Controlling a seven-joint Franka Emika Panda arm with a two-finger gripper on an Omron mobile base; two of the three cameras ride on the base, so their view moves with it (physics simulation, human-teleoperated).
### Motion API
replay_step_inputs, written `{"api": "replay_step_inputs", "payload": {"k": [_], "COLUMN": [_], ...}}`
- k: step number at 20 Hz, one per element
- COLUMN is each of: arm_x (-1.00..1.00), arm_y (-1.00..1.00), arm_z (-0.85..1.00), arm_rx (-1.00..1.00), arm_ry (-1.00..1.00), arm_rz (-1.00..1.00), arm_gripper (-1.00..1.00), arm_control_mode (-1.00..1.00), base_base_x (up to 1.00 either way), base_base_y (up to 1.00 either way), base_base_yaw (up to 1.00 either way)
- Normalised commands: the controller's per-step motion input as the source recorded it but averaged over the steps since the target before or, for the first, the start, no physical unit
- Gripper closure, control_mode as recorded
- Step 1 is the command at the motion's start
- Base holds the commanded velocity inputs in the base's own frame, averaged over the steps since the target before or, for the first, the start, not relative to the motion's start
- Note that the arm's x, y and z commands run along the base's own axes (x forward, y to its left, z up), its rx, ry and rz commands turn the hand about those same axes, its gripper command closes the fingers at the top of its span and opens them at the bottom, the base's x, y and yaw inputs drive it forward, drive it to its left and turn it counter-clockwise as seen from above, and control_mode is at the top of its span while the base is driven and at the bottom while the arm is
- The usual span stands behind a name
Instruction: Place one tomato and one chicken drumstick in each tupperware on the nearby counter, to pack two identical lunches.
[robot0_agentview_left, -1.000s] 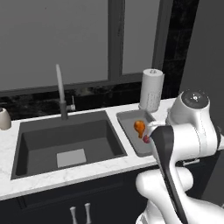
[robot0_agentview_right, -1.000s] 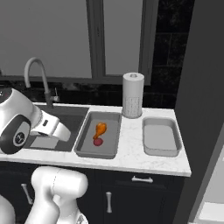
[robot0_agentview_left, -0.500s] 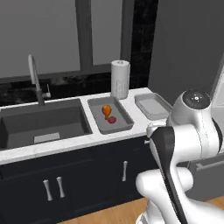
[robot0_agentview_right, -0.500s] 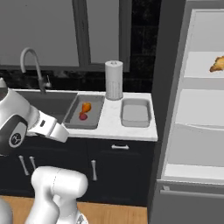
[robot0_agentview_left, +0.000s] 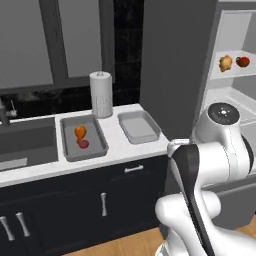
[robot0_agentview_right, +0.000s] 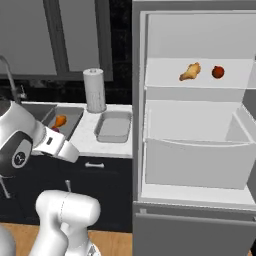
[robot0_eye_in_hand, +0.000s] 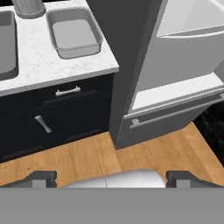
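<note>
Gripper (robot0_eye_in_hand: 111, 177) jaws apart, holding nothing, above the wooden floor (robot0_eye_in_hand: 87, 153) by the counter (robot0_eye_in_hand: 52, 70) edge.

**Open fridge shelf, crowded back of counter**

The fridge (robot0_agentview_right: 195, 125) stands open at the right, its upper shelf reachable from the front; a chicken drumstick (robot0_agentview_right: 190, 72) and a tomato (robot0_agentview_right: 217, 72) lie there near each other, with bare shelf to their left. On the counter (robot0_agentview_left: 117, 147), the right tupperware (robot0_agentview_left: 138, 126) is unobstructed from above. The left tupperware (robot0_agentview_left: 82, 136) already contains a drumstick (robot0_agentview_left: 80, 132) and a tomato (robot0_agentview_left: 83, 144). The paper-towel roll (robot0_agentview_left: 101, 94) stands upright at the far edge, between the two trays, blocking a low approach from behind. The fridge's dark side wall (robot0_agentview_left: 175, 65) rises just right of the counter.
</note>
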Motion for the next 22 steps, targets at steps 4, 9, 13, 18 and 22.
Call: {"api": "replay_step_inputs", "payload": {"k": [4,9,13,18,22], "arm_x": [0.00,0.00,0.00,0.00,0.00], "arm_y": [0.00,0.00,0.00,0.00,0.00], "arm_z": [0.00,0.00,0.00,0.00,0.00], "arm_rx": [0.00,0.00,0.00,0.00,0.00], "arm_ry": [0.00,0.00,0.00,0.00,0.00], "arm_rz": [0.00,0.00,0.00,0.00,0.00], "arm_gripper": [-1.00,-1.00,-1.00,-1.00,-1.00], "arm_control_mode": [1.00,1.00,1.00,1.00,1.00], "base_base_x": [-0.16,0.23,0.47,0.70,0.42], "base_base_y": [-1.00,-0.95,-0.89,-0.27,0.07], "base_base_yaw": [0.02,0.08,0.09,0.10,0.14]}}
